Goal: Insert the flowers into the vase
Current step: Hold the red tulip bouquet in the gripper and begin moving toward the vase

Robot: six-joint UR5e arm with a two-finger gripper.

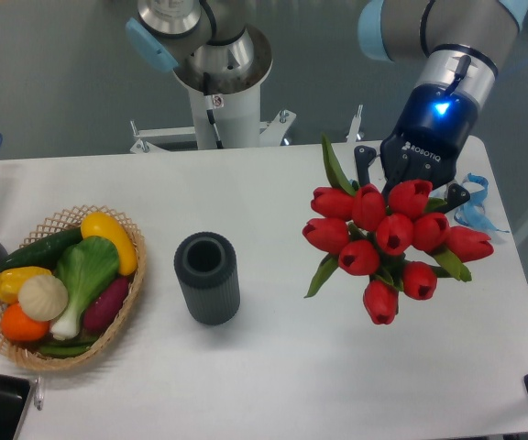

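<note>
End effector: your end effector (409, 188) is at the right of the scene, above the desk (273, 367). The red heads hide its fingertips, so you cannot tell how wide it stands; I judge it grips the stems, because the bunch seems to hang in the air.
Flowers: the flowers (388, 240) are on the right, heads turned toward the camera, stems hidden behind them.
Vase: the vase (207, 277) stands upright near the middle of the desk, mouth open, well apart from the bunch on its right.
Risk, entry: the bunch is wider than the mouth. If you lower it off centre, the stems may catch the rim.
Risk, tipping: the vase looks small and light, so a push from the side may knock it over.
Risk, neighbour: the basket (117, 316) of toy vegetables is just left of the vase; do not overshoot.
</note>
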